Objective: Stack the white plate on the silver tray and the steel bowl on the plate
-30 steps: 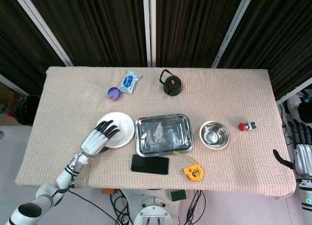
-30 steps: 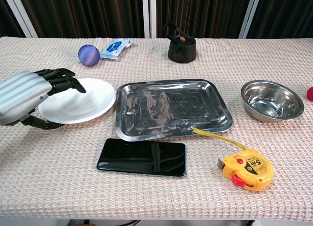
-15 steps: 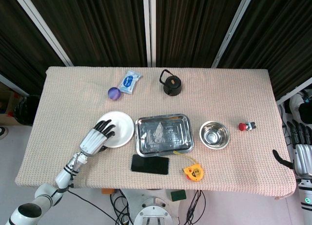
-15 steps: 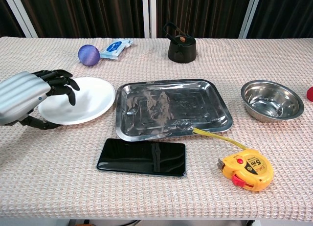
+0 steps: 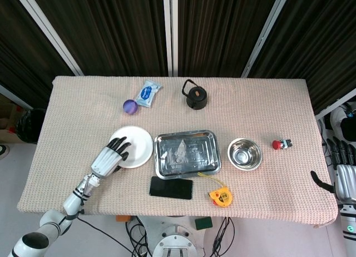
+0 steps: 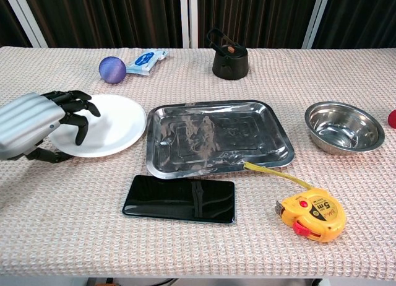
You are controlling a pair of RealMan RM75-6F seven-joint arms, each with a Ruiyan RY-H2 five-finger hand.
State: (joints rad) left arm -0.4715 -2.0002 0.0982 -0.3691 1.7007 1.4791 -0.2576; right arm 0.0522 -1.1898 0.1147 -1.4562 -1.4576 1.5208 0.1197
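Note:
The white plate (image 5: pixel 136 146) (image 6: pixel 111 124) lies slightly tipped on the table, just left of the silver tray (image 5: pixel 187 154) (image 6: pixel 216 137). My left hand (image 5: pixel 110 157) (image 6: pixel 34 122) is at the plate's near-left rim. Its fingers (image 6: pixel 79 106) curl down onto the plate's top, and the thumb lies along the rim below, so the hand pinches the rim. The steel bowl (image 5: pixel 245 154) (image 6: pixel 343 126) stands upright to the right of the tray. My right hand (image 5: pixel 345 176) hangs off the table's right edge with fingers apart and nothing in it.
A black phone (image 5: pixel 171 187) (image 6: pixel 179 199) and a yellow tape measure (image 5: pixel 219 196) (image 6: pixel 312 213) lie in front of the tray. At the back stand a black kettle (image 5: pixel 196 95), a purple ball (image 5: pixel 130 105) and a white packet (image 5: pixel 148 92). A small red toy (image 5: pixel 281 144) sits right of the bowl.
The left hand's fingers, stretched over the plate a second ago, have curled down onto its rim. The plate's far rim has tipped up slightly. The tray, bowl and right hand have not moved.

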